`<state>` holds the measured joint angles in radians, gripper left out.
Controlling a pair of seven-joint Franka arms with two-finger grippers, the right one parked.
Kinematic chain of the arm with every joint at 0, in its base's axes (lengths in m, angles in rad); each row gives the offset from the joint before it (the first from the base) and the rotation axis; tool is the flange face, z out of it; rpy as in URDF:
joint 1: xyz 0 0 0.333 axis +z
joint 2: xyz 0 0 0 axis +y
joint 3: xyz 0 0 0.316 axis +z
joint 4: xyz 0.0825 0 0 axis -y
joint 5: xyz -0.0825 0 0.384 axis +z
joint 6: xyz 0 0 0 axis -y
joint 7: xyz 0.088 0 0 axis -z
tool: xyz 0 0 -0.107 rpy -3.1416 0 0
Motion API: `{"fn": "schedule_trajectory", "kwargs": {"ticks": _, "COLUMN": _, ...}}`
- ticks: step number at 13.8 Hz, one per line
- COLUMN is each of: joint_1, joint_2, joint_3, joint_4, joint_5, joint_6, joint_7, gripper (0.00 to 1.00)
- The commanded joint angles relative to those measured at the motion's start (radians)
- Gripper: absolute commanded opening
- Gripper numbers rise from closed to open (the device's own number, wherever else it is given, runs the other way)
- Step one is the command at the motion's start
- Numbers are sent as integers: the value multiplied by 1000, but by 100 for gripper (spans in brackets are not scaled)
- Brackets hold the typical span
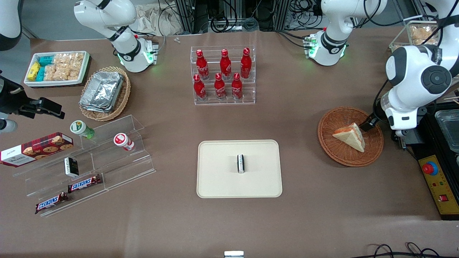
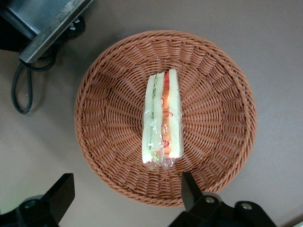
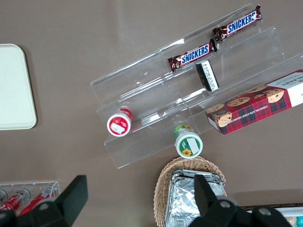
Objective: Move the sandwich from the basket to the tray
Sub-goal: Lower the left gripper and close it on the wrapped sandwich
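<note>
The sandwich (image 1: 349, 136) is a wrapped white-bread wedge lying in the round reddish-brown basket (image 1: 330, 143). In the left wrist view the sandwich (image 2: 163, 118) shows its red, orange and green layers at the middle of the basket (image 2: 104, 94). The left gripper (image 1: 369, 125) hovers above the basket's rim, at the side toward the working arm's end of the table. It is open and empty (image 2: 125, 191), with its fingers (image 2: 189, 189) spread wide over the rim, apart from the sandwich. The cream-beige tray (image 1: 215, 179) lies at the table's middle.
A small black-and-white packet (image 1: 241, 163) stands on the tray. A clear rack of red bottles (image 1: 223, 75) is farther from the camera than the tray. A black and yellow control box (image 1: 439, 179) lies beside the basket. Clear snack shelves (image 1: 89, 161) stand toward the parked arm's end.
</note>
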<state>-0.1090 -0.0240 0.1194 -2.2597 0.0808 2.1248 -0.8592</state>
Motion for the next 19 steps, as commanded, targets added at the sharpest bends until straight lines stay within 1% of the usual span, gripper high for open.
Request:
{"fn": "schedule_trajectory", "kwargs": {"ticks": 1, "joint_1": -3, "joint_2": 24, "joint_3": 0, "joint_4": -52, "joint_5": 1, "joint_6": 95, "joint_7": -24, "gripper": 100}}
{"fn": "schedule_trajectory", "kwargs": {"ticks": 5, "joint_1": -1, "joint_2": 76, "joint_3": 14, "joint_4": -55, "joint_5": -58, "joint_6": 153, "joint_7": -17, "gripper": 100}}
{"fn": "schedule_trajectory", "kwargs": {"ticks": 10, "joint_1": -1, "joint_2": 127, "joint_3": 16, "joint_4": -61, "joint_5": -61, "joint_6": 192, "joint_7": -11, "gripper": 100}}
{"fn": "schedule_trajectory", "kwargs": {"ticks": 12, "joint_1": -1, "joint_2": 127, "joint_3": 16, "joint_4": -75, "joint_5": -90, "joint_6": 193, "joint_7": -11, "gripper": 100}}
{"fn": "schedule_trajectory", "kwargs": {"ticks": 13, "joint_1": -1, "joint_2": 127, "joint_3": 16, "joint_4": -75, "joint_5": -93, "joint_6": 193, "joint_7": -9, "gripper": 100}}
{"fn": "schedule_trajectory", "kwargs": {"ticks": 19, "joint_1": -1, "joint_2": 188, "joint_3": 16, "joint_4": -78, "joint_5": -95, "joint_6": 251, "joint_7": -6, "gripper": 100}}
